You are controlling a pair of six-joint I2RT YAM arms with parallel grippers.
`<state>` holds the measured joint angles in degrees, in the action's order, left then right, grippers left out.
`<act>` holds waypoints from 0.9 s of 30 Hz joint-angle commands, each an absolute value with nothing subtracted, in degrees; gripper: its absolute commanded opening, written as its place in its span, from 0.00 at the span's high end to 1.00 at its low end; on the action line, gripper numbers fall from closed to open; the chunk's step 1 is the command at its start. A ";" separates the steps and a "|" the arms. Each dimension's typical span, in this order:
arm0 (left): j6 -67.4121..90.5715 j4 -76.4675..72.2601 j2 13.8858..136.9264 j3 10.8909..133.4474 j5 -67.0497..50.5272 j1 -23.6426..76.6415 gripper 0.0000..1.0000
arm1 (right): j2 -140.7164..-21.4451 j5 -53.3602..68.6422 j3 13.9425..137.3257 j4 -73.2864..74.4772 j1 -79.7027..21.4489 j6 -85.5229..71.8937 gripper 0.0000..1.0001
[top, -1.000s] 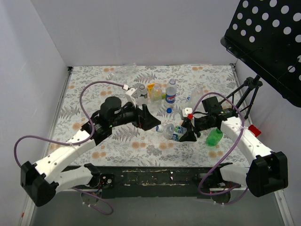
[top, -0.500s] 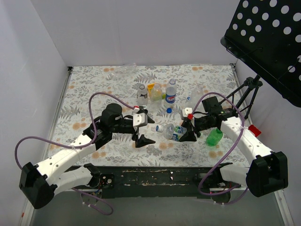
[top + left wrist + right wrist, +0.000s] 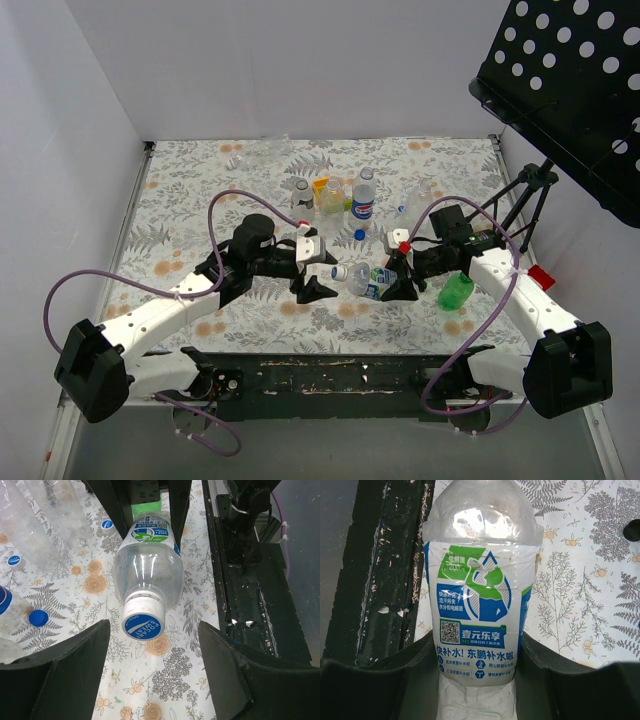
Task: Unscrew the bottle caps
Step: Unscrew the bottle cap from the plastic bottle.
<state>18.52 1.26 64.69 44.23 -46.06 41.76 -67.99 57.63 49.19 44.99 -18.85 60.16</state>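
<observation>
Hard to read from above: the clear bottle (image 3: 366, 279) on its side held above the middle of the desk (image 3: 180, 200), partly covered by the right jaws, which are clamped round its labelled lower half. From the right wrist, only label and shoulder on show; base cut off at the bottom edge, neck and cap lost beyond the top edge. From the left wrist, the bottle's far end hidden between the right jaws. Blue cap (image 3: 144, 626) screwed on the neck, facing the left jaws; those parted wide, one on each side of the cap, touching neither cap nor bottle. Cannot tell whether any liquid sits inside the clear plastic. Farther back, upright and close together: a small clear bottle (image 3: 301, 195), a yellowish bottle (image 3: 328, 197) and a blue-labelled bottle (image 3: 364, 196), contents too small to judge. Green bottle (image 3: 456, 291) on its side just beside the right arm, partly hidden by it. Loose blue cap (image 3: 38, 617) flat on the floral desk behind the held bottle. More clear bottles (image 3: 45, 525) at the upper left of the left-wrist view, cut off by the frame.
</observation>
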 commanded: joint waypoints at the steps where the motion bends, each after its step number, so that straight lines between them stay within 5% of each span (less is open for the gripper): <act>1: 19.16 0.35 65.65 46.84 -47.37 41.84 0.33 | -67.15 59.94 48.96 44.91 -18.90 60.38 0.85; 18: 22.15 -4.66 65.21 46.05 -45.26 42.10 0.39 | -67.32 59.85 49.13 45.00 -18.90 60.29 0.85; 25: 22.32 -3.43 65.48 46.41 -45.00 42.01 0.61 | -67.24 59.85 49.22 45.17 -18.90 60.38 0.85; 27: 22.67 -1.94 65.30 47.02 -44.91 42.01 0.77 | -67.15 59.85 49.22 45.18 -18.90 60.47 0.85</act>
<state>22.57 -3.25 66.92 45.06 -45.43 41.80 -67.99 57.65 49.06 45.01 -18.85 60.14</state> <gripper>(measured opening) 0.364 0.550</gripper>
